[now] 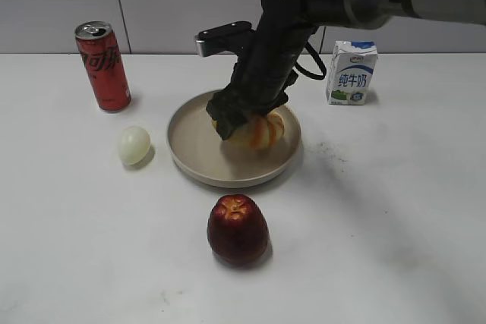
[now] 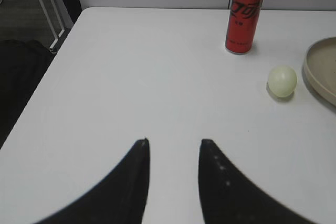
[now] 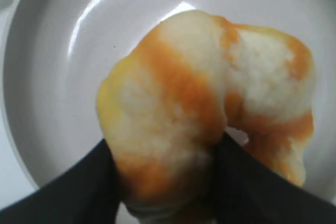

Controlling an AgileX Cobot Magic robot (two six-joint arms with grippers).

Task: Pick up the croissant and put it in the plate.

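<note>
The croissant point(image 1: 262, 131), ribbed with orange and cream stripes, is inside the round beige plate point(image 1: 194, 161) at the table's middle. My right gripper point(image 1: 237, 119) is opening around the croissant, low over the plate's floor. In the right wrist view the croissant point(image 3: 205, 103) fills the frame between the black fingers point(image 3: 165, 153), with the plate point(image 3: 58, 51) under it. My left gripper point(image 2: 173, 142) is open and empty over bare table at the left. The plate's rim point(image 2: 321, 69) shows at the right edge of the left wrist view.
A red cola can point(image 1: 102, 66) stands at the back left and also shows in the left wrist view point(image 2: 244, 14). A pale egg-like ball point(image 1: 134, 145) lies left of the plate. A dark red apple point(image 1: 238, 229) sits in front of it. A milk carton point(image 1: 351, 72) stands at the back right.
</note>
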